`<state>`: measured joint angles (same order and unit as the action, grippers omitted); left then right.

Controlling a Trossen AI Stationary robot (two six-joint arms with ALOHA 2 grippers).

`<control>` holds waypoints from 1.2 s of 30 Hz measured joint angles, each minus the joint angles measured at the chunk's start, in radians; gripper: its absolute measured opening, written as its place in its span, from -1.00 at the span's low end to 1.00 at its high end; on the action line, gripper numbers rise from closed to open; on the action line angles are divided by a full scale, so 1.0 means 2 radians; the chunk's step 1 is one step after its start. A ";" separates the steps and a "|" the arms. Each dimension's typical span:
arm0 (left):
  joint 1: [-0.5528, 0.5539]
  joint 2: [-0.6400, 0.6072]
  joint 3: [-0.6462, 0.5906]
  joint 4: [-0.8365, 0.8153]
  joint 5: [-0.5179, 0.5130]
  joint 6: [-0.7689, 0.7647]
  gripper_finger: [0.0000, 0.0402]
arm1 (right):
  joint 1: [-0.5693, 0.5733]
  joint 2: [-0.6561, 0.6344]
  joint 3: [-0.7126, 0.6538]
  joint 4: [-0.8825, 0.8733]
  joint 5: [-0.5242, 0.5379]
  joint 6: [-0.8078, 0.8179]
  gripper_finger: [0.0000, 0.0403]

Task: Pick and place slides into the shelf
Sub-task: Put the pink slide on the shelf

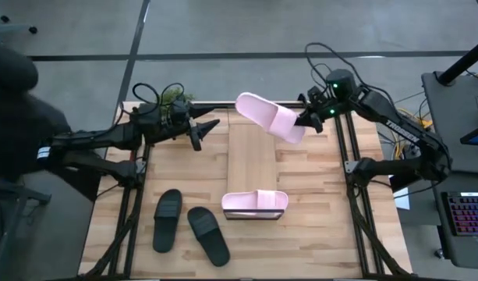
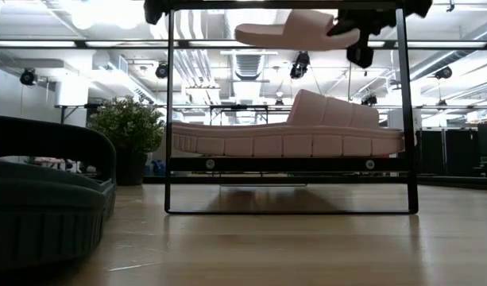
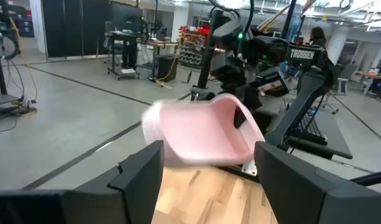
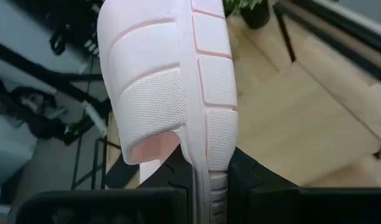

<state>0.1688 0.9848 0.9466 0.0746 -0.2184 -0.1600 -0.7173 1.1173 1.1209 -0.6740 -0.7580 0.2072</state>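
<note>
My right gripper point(image 1: 307, 121) is shut on a pale pink slide point(image 1: 268, 117), which hangs in the air over the far end of the shelf point(image 1: 250, 160). A second pink slide point(image 1: 255, 203) lies on its sole on the shelf's near end point(image 2: 283, 135). Two black slides point(image 1: 167, 220) point(image 1: 208, 236) lie on the table's near left. My left gripper point(image 1: 203, 129) stands open at the far left. It points level toward the held slide point(image 3: 202, 134) and has nothing between its fingers point(image 3: 140, 177). My right gripper pinches the sole's end point(image 4: 209, 177) nearest to it between its two fingers, which lie along the slide. It comes from the table's far right, slanting down. The slide is lifted clear, sticks out from the fingers toward the left arm, and hangs well above the shelf point(image 2: 287, 33).
A potted plant point(image 1: 173, 95) stands at the far edge behind the left gripper. Dark frame rails point(image 1: 129, 211) point(image 1: 355, 211) run along both table sides. A dark-clad person point(image 1: 12, 101) is at the left, a keyboard point(image 1: 465, 215) at the right. Bare shelf board lies between the two pink slides.
</note>
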 joint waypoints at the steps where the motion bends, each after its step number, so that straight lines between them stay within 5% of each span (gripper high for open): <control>1: 0.000 0.000 -0.002 0.000 0.000 0.000 0.17 | -0.005 0.008 -0.002 -0.001 -0.012 -0.008 -0.81; 14: 0.000 -0.010 -0.007 -0.017 0.000 0.022 0.17 | -0.008 0.071 -0.020 -0.061 -0.094 -0.077 -0.81; 36: 0.000 -0.029 -0.009 -0.062 -0.013 0.047 0.17 | 0.022 0.155 -0.031 -0.069 -0.137 -0.123 -0.81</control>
<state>0.1688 0.9273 0.9291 -0.0490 -0.2442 -0.0658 -0.6737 1.4270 1.0590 -0.8121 -1.0330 -0.0385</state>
